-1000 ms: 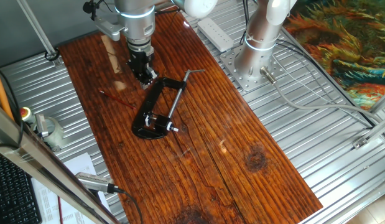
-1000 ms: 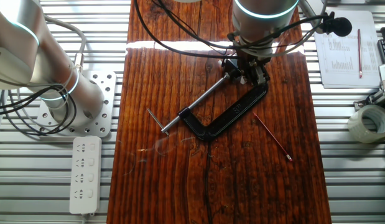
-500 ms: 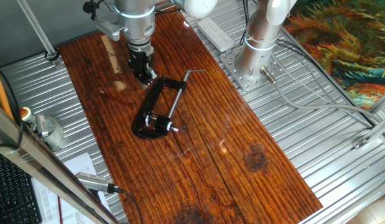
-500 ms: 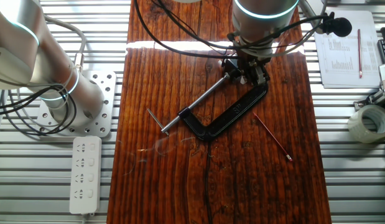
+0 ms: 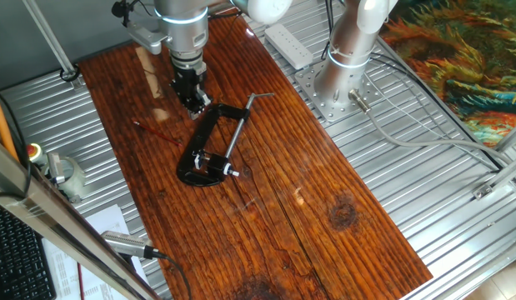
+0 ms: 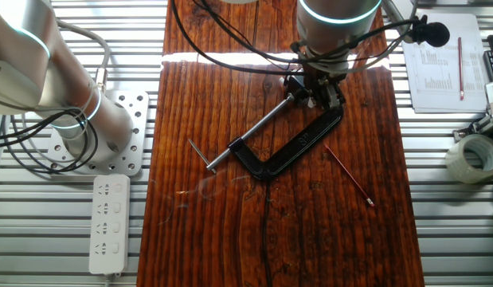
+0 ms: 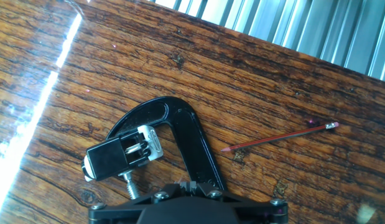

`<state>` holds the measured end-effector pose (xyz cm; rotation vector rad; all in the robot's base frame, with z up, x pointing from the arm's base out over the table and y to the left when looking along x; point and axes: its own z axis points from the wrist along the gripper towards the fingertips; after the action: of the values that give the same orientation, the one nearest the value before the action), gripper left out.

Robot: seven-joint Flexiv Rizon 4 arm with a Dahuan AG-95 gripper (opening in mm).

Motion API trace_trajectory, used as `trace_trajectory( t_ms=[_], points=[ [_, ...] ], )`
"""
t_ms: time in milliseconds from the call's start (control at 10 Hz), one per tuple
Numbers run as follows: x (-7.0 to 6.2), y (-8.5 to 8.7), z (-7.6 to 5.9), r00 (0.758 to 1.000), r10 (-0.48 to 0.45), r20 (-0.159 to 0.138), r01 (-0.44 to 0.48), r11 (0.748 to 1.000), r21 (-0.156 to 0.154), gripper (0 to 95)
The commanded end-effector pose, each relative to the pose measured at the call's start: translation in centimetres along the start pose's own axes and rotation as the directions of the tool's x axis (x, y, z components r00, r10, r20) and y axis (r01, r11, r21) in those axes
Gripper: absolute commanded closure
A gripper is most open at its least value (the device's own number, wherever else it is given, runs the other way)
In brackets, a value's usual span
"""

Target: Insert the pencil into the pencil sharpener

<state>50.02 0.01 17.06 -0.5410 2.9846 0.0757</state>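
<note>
The pencil (image 7: 276, 138), a thin dark-red stick with a pale end, lies flat on the wooden table to the right of the black C-clamp (image 7: 192, 140), apart from it. It also shows in both fixed views, pencil (image 6: 348, 175) and pencil (image 5: 151, 130). The pencil sharpener (image 7: 124, 152), a small dark block with silver glints, sits clamped between the clamp's anvil and screw; sharpener (image 5: 209, 160). My gripper (image 7: 183, 185) hovers above the clamp's spine near the sharpener, shut with nothing between its fingers; gripper (image 6: 319, 97), gripper (image 5: 196, 102).
The clamp's silver screw rod (image 6: 254, 131) runs left to a T-bar. A second arm's base (image 6: 87, 131) and a power strip (image 6: 109, 223) lie off the table's left edge. A tape roll (image 6: 473, 155) and papers (image 6: 441, 64) are off its right edge.
</note>
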Motion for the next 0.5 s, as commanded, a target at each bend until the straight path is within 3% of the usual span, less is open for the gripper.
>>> trace_trajectory(
  t_ms=[100, 400, 500],
  points=[
    [0.00, 0.00, 0.02, 1.000, -0.031, 0.000, 0.031, 1.000, 0.000, 95.0],
    [0.00, 0.00, 0.03, 0.998, -0.065, -0.007, 0.065, 0.998, -0.001, 95.0],
    [0.08, -0.04, 0.14, 0.993, -0.117, -0.014, 0.117, 0.993, -0.007, 95.0]
  ],
)
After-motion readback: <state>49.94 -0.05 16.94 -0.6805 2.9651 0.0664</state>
